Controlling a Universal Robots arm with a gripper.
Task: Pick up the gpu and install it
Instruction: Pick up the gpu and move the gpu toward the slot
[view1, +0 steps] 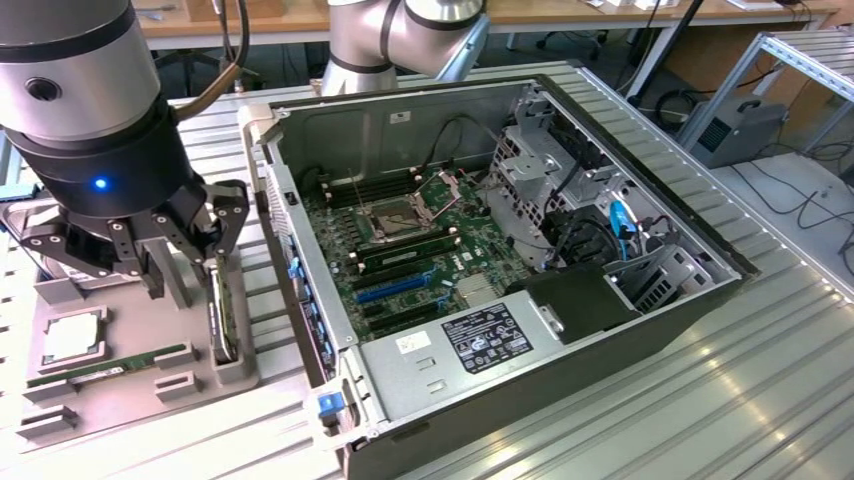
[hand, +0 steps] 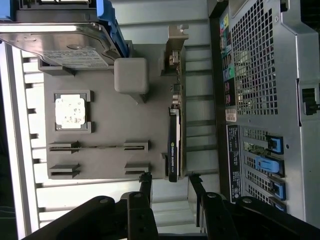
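The gpu is a thin black card standing on edge in a slot of the grey holder tray, its silver bracket at the far end. In the exterior view the gpu stands at the tray's edge nearest the computer case. My gripper hovers above the card's near end, open, with one finger on each side of the card's line and nothing between them. Seen from outside, the gripper hangs just over the tray without touching the card.
The open computer case lies at the exterior view's right of the tray, its motherboard and blue expansion slot exposed. The tray also holds a CPU, a green RAM stick and a silver hard drive.
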